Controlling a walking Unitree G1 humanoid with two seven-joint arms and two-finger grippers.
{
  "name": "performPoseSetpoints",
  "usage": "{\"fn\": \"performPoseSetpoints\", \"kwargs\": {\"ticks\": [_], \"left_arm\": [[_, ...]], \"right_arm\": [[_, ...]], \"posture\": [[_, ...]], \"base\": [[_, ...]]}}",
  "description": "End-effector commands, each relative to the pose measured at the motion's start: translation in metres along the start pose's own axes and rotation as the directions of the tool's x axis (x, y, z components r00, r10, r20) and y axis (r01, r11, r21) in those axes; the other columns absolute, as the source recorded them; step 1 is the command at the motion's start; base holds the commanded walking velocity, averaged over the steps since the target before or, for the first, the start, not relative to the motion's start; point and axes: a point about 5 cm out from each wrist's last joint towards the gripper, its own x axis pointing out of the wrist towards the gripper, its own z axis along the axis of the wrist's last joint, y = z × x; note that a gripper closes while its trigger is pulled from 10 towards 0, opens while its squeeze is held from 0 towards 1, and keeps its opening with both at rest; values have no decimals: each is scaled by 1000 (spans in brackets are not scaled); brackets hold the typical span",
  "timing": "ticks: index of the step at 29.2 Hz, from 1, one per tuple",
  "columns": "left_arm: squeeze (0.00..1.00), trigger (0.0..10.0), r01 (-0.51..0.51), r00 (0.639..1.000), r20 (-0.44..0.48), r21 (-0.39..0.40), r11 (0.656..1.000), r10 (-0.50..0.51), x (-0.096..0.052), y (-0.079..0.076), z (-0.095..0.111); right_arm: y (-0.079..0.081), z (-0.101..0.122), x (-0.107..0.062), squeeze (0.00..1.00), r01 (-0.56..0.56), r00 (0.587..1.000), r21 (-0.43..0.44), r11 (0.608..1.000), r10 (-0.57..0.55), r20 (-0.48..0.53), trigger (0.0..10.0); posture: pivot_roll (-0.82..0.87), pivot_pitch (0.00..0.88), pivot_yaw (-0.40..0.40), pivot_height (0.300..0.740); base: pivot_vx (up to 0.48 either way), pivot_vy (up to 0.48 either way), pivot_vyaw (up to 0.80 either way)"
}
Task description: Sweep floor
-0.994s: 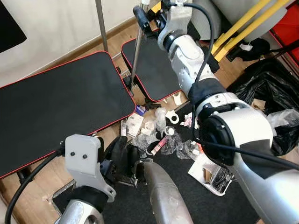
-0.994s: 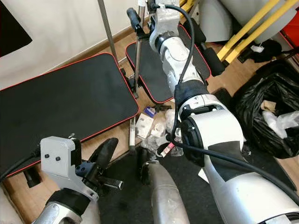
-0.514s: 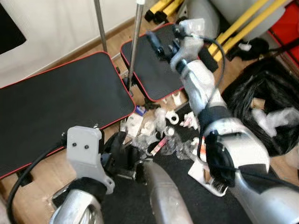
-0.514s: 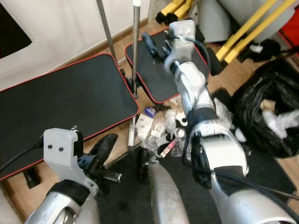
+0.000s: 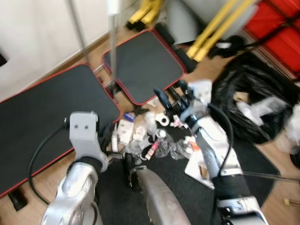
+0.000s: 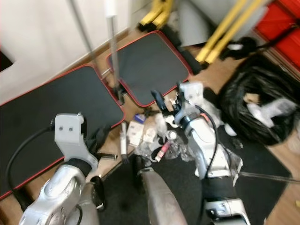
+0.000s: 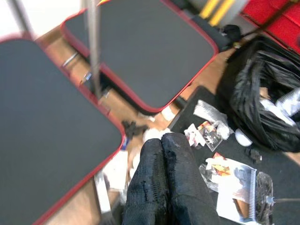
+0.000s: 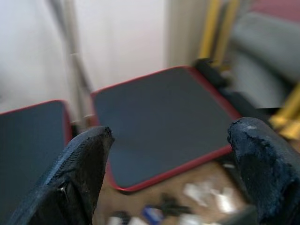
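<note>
Plastic litter (image 5: 157,140) is lying heaped on the floor (image 5: 220,77) between the mats, so the right hand (image 5: 171,96) is hovering wide open above it, gripping nothing, while the left hand (image 7: 166,183) is hanging with fingers pressed together, empty.

The floor (image 5: 56,161) looks like smooth wood planking in a warm tan with a slight sheen. 2 mats (image 5: 140,63) lie on it, matt black and cloth-like, each edged in red piping. The broom handle (image 5: 112,42) is a smooth grey metal tube with a paler upper section. The litter (image 5: 154,136) is mostly crinkled clear plastic wrap, glossy, mixed with flat paper or card scraps. The rubbish bag (image 5: 255,108) is thin black plastic, shiny and creased. The left gripper (image 7: 161,140) has rough, textured matt black fingers (image 7: 180,173), pressed together; the right gripper (image 8: 168,140), spread wide, shows the same coarse coating.
</note>
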Motion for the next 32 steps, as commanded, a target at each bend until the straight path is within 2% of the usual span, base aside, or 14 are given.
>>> {"fn": "performPoseSetpoints", "kwargs": {"ticks": [1, 7, 8, 10, 11, 12, 14, 16, 18, 25, 30, 32], "left_arm": [[0, 10000, 21, 1000, -22, -18, 1000, -22, -2, 1, -8], [0, 10000, -11, 1000, -19, 6, 1000, 12, 6, 10, -9], [0, 10000, -17, 1000, -26, 27, 999, 17, 8, 12, -12], [0, 10000, -17, 1000, -26, 27, 999, 17, 8, 12, -12], [0, 10000, -14, 999, -33, 68, 998, 16, 10, 13, -15], [0, 10000, -14, 999, -33, 68, 998, 16, 10, 13, -15], [0, 10000, 24, 999, -32, 160, 987, -19, 16, 13, -21], [0, 10000, 24, 999, -32, 160, 987, -19, 16, 13, -21], [0, 10000, 61, 998, -33, 209, 976, -55, 22, 11, -24], [0, 10000, 83, 996, -31, 216, 973, -78, 29, 9, -27], [0, 10000, 107, 994, -38, 188, 976, -101, 34, 4, -33], [0, 10000, 121, 992, -42, 181, 976, -115, 35, 0, -36]], "right_arm": [[-3, -5, -9, 0, 10, 999, -4, 1000, -10, -31, 10000], [-11, -11, -22, 0, 43, 996, -25, 999, -45, -78, 10000], [-13, -14, -30, 0, 47, 994, -28, 998, -50, -101, 10000], [-13, -14, -30, 0, 47, 994, -28, 998, -50, -101, 10000], [-13, -20, -38, 0, 47, 990, -45, 998, -53, -134, 10000], [-13, -20, -38, 0, 47, 990, -45, 998, -53, -134, 10000], [-13, -27, -46, 0, 48, 984, -62, 997, -58, -167, 10000], [-13, -27, -46, 0, 48, 984, -62, 997, -58, -167, 10000], [-14, -30, -47, 0, 63, 983, -67, 996, -73, -169, 10000], [-14, -31, -46, 0, 83, 982, -65, 994, -93, -167, 10000], [-14, -33, -47, 0, 95, 979, -75, 993, -107, -175, 10000], [-14, -34, -49, 0, 95, 978, -74, 993, -107, -182, 10000]], "posture": [[-61, 229, -216, 740], [-55, 200, -208, 740], [-49, 190, -206, 740], [-49, 190, -206, 740], [-31, 157, -196, 740], [-31, 157, -196, 740], [-23, 116, -165, 740], [-23, 116, -165, 740], [-19, 98, -144, 740], [-23, 78, -126, 740], [-28, 52, -129, 740], [-30, 42, -134, 740]], "base": [[480, 0, -800], [80, 0, -800], [0, 0, 0], [0, 0, 0], [0, 0, 0], [0, 0, 0], [0, 0, 0], [0, 0, 0], [0, 0, 0], [0, 0, 0], [0, 0, 0], [0, 0, -800]]}}
